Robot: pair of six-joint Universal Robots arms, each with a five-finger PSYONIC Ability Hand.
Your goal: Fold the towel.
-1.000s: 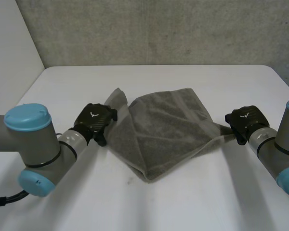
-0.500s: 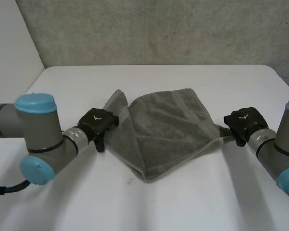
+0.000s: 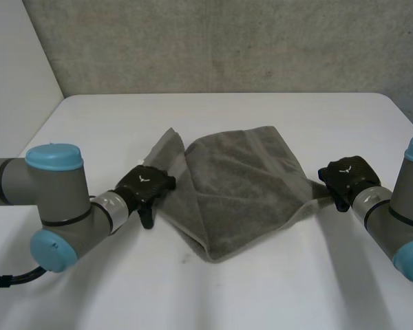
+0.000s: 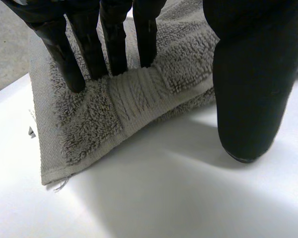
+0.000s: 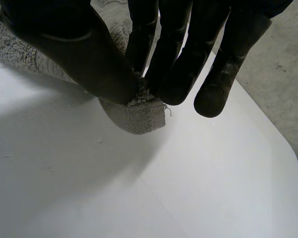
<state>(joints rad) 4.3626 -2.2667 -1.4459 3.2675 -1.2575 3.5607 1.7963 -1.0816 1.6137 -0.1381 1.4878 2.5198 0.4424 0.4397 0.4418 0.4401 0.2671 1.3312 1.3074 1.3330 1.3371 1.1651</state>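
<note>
Grey terry, the towel [image 3: 241, 182] lies loosely folded in a rough diamond at the middle of the white bench [image 3: 261, 295], with one folded point toward 6 o'clock and a smaller flap [image 3: 168, 142] sticking out toward 10 o'clock. We see the left robot hand [image 3: 146, 187] at the towel's 9 o'clock edge and the right robot hand [image 3: 345, 177] at its 3 o'clock corner, the two well apart with the cloth between them. From the left wrist, we find the fingers [image 4: 114, 44] straight and spread. Their tips rest on top of the towel [image 4: 139, 94] near its woven band [image 4: 134, 96] and a hemmed corner. The thumb [image 4: 251, 84] stands off the cloth, its tip down by the bare bench just beside the edge, so nothing is pinched there. From the right wrist, we see the thumb [image 5: 84, 54] and fingers [image 5: 174, 64] clamped together on a small tip of the towel [image 5: 134, 116], which bulges out beneath them just above the bench.
</note>
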